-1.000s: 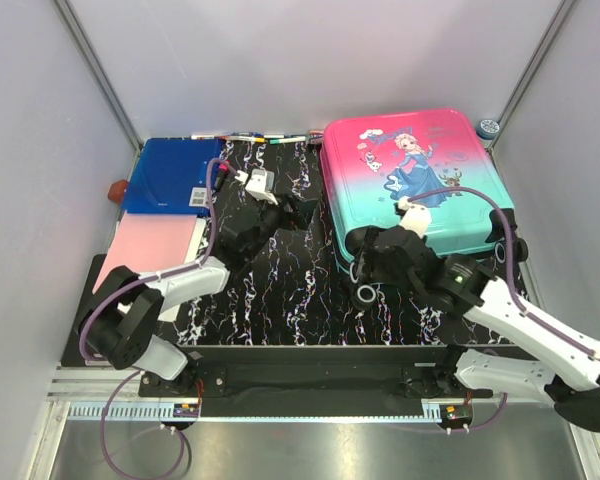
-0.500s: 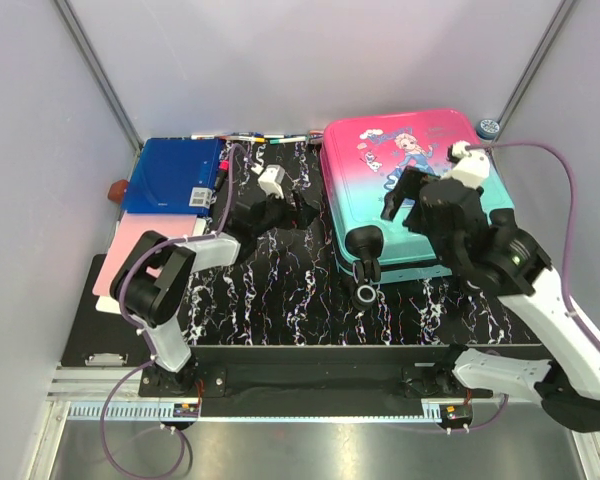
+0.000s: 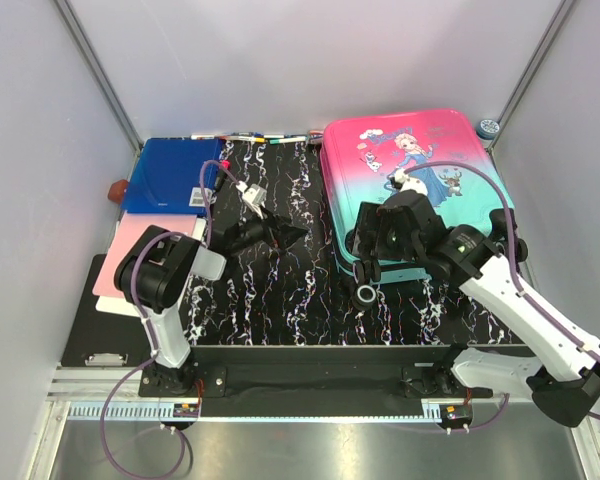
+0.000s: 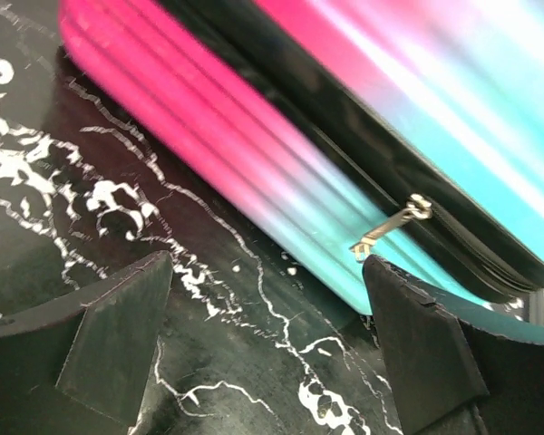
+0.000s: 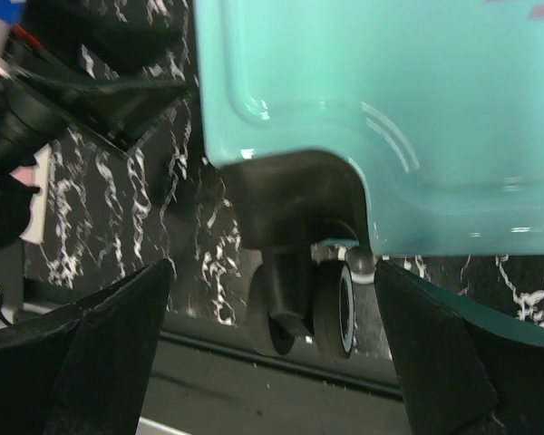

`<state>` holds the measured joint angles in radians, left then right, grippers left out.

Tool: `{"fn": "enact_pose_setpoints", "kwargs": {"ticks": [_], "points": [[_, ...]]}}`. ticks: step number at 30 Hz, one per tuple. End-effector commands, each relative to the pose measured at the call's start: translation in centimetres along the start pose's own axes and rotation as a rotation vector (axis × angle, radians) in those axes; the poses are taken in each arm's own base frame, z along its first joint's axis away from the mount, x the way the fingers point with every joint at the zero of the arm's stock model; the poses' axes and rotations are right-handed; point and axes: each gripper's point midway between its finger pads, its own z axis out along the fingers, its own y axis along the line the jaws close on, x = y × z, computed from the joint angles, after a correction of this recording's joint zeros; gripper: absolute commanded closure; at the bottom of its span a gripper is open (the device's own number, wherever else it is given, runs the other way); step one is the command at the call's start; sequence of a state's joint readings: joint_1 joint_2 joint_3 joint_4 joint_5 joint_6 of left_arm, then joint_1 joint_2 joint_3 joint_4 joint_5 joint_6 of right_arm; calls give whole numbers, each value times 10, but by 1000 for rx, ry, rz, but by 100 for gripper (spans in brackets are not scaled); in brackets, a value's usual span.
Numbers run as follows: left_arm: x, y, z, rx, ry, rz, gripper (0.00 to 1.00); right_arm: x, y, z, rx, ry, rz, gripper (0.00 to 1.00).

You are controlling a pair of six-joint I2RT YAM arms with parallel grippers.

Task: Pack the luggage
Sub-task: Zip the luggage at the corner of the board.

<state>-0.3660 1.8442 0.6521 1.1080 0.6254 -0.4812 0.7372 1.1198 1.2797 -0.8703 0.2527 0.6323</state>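
At centre of the overhead frame, the left gripper (image 3: 283, 236) is low over the counter (image 3: 280, 295). Its jaws are apart and hold nothing. It points right toward the luggage (image 3: 420, 175) and stops short of it. The wrist view shows the left gripper (image 4: 272, 349) framing the shell's side wall, pink running to teal, with a metal zip pull (image 4: 392, 229) hanging at the black seam.

The right gripper (image 3: 366, 248) is at the luggage's lower left corner, jaws apart and empty. In its wrist view the right gripper (image 5: 272, 358) frames a black wheel (image 5: 322, 304) under the teal corner, with no contact.

The luggage lies flat, printed face up, at upper right of the frame. A blue folder (image 3: 170, 175) lies at upper left, with a pink sheet (image 3: 150, 245) just below it. Pens (image 3: 250, 137) line the counter's far edge.
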Motion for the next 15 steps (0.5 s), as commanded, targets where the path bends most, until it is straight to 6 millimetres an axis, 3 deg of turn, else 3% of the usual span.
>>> {"fn": "enact_pose_setpoints", "kwargs": {"ticks": [1,8,13,15], "points": [[-22,-32,1,177,-84,96,9,30,9,2,-53,87,28,0],[-24,-31,-2,157,-87,121,9,41,2,20,34,109,-35,0],[-23,-38,0,173,-76,150,9,60,-12,40,141,183,-64,0],[-22,-42,1,199,-70,158,11,63,-14,44,160,193,-63,7]]}}
